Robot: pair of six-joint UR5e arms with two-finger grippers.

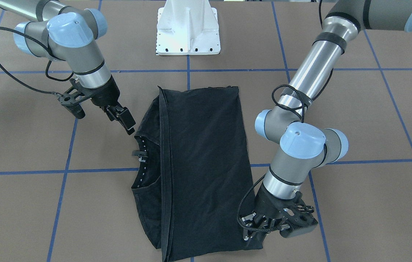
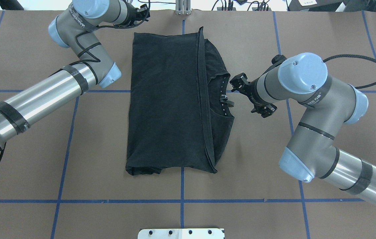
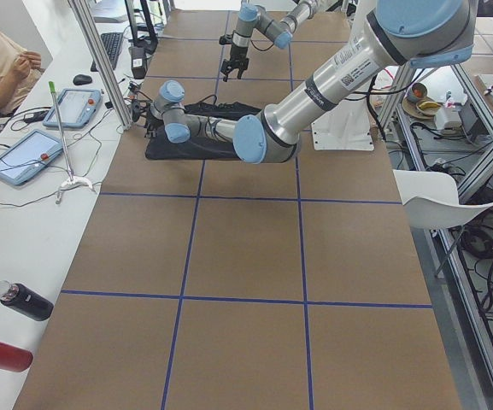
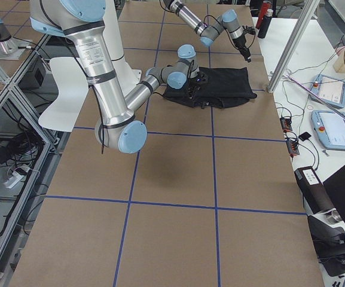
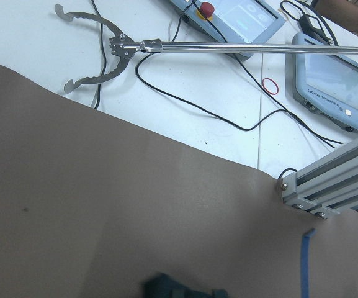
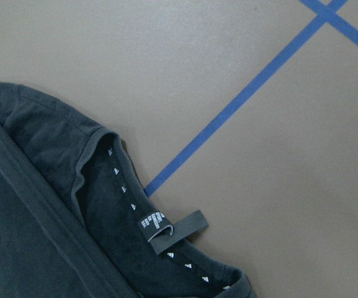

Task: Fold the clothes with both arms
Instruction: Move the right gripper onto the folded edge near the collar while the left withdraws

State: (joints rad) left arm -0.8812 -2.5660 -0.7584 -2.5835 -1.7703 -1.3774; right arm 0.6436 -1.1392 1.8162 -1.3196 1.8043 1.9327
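- Black T-shirt (image 2: 164,99) lies flat on the brown tabletop (image 2: 25,159), straight out from the white pedestal base (image 1: 188,29), near it but not touching.
- Done, by my read: one big fold is in. A top layer covers most of the shirt. Its stitched hem band (image 2: 202,99) runs away from the base and passes right beside the collar (image 6: 120,180).
- The collar sticks out toward the robot's right of the base, w/ the neck label (image 6: 169,226) showing.
- No sleeves stick out, so prob. tucked under; can't confirm. No graphic or logo shows, only plain black.
- Left arm (image 1: 311,72): the left jaws hover above the shirt corner farthest from the base, on the robot's left side. They are clear of the cloth and partly open; the wrist cam shows no fingers.
- Right arm (image 1: 82,58): the right jaws hang just beside the collar edge, to the robot's right of the base and clear of the cloth. They look wide open and hold nothing.
- Left to do, as I judge: at least one more fold, prob. halving the rectangle, plus tidying the bunched corner (image 2: 134,170) nearest the base on the robot's left.
- Approx. midway.
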